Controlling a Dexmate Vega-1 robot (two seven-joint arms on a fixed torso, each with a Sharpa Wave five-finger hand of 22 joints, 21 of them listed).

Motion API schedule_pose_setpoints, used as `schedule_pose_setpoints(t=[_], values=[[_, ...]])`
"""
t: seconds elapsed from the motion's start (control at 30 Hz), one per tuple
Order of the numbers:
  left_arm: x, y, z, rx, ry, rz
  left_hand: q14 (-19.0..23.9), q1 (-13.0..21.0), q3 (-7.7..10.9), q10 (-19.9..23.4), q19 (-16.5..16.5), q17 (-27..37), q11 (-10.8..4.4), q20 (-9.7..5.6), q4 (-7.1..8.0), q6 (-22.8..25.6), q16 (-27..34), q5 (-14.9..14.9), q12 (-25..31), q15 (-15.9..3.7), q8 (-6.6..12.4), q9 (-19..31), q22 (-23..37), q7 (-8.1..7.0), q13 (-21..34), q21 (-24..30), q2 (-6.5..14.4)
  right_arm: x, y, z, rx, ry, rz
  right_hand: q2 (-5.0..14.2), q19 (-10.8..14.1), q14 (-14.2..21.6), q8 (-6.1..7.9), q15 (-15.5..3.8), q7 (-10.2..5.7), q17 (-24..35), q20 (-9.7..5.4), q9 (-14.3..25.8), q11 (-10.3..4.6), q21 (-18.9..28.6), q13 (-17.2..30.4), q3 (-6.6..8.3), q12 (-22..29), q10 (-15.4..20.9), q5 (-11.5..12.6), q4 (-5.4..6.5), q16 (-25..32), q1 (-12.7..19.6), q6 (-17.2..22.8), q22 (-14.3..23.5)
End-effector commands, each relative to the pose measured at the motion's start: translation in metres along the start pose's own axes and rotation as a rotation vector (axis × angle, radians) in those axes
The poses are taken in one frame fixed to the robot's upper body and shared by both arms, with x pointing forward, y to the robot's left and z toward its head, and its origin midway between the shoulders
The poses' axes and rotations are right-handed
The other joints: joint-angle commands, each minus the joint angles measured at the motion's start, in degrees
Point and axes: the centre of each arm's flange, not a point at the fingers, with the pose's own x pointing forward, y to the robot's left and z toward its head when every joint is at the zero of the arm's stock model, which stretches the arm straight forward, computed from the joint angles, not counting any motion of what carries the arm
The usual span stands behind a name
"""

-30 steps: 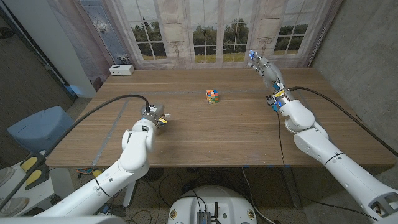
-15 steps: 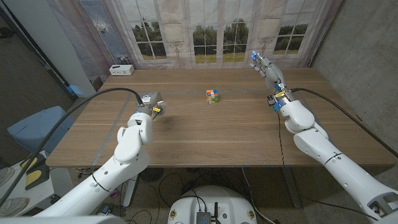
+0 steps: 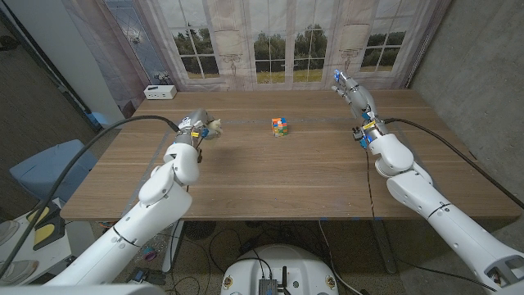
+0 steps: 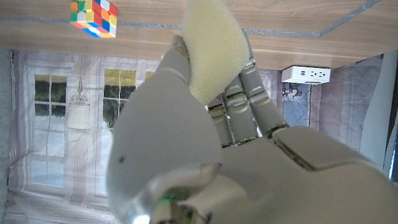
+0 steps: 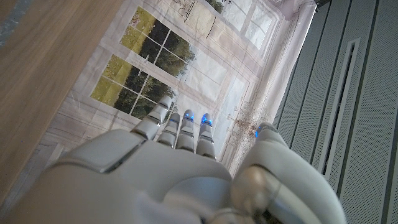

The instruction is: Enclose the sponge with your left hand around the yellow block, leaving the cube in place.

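Observation:
A pale yellow sponge (image 4: 214, 46) sits between the thumb and fingers of my left hand (image 4: 205, 143), which grips it. In the head view the left hand (image 3: 199, 128) is over the table's left half, with the sponge (image 3: 214, 125) showing at its fingertips. A multicoloured cube (image 3: 280, 126) stands near the table's middle, well to the right of that hand and apart from it; the cube (image 4: 93, 17) also appears in the left wrist view. My right hand (image 3: 352, 90) is raised over the far right of the table, fingers stretched out and holding nothing, as the right wrist view (image 5: 180, 162) confirms.
A white box (image 3: 159, 92) sits at the table's far left corner, and the same white box (image 4: 305, 74) shows in the left wrist view. A curtained window backdrop stands behind the table (image 3: 278, 180). A blue chair (image 3: 49, 168) is off the left edge.
My left hand has moved away from me across the table's left side, and the sponge now shows at its fingers. The cube has stayed put. My right hand has hardly moved.

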Motion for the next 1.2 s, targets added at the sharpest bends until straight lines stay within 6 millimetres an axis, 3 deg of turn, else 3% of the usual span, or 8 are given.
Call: schedule_pose_setpoints(t=[0.03,1.2], values=[[0.008,0.009,0.003,-0.276,-0.052,0.031,14.9,1.6,0.58,9.0,-0.1,0.1,-8.47,-6.28,0.18,0.6,0.3,0.2,0.0,-16.78,-0.06,0.2,0.1,0.09,0.4,0.6,0.7,-0.002,0.001,-0.005,0.002,0.021,-0.021,0.09,0.3,0.3,0.07,-0.06,-0.08,0.1,0.19,0.3,-0.31,-0.1,0.2,0.36,0.0,0.2,-0.1,-0.08,-0.2,0.5,0.3,0.2],[0.049,0.005,-0.001,-0.821,-0.165,0.001,15.1,1.7,0.62,9.0,-1.1,-0.2,-8.28,-6.27,0.37,0.5,0.0,0.1,-0.6,-16.65,-0.75,0.3,-0.3,0.26,0.7,2.5,0.8,-0.009,-0.004,-0.016,0.013,0.062,-0.075,0.04,0.4,0.6,0.05,0.12,-0.01,0.2,0.47,0.3,-0.12,-0.1,0.2,0.64,-0.1,0.2,-0.3,-0.28,-0.2,0.6,0.5,0.2]])
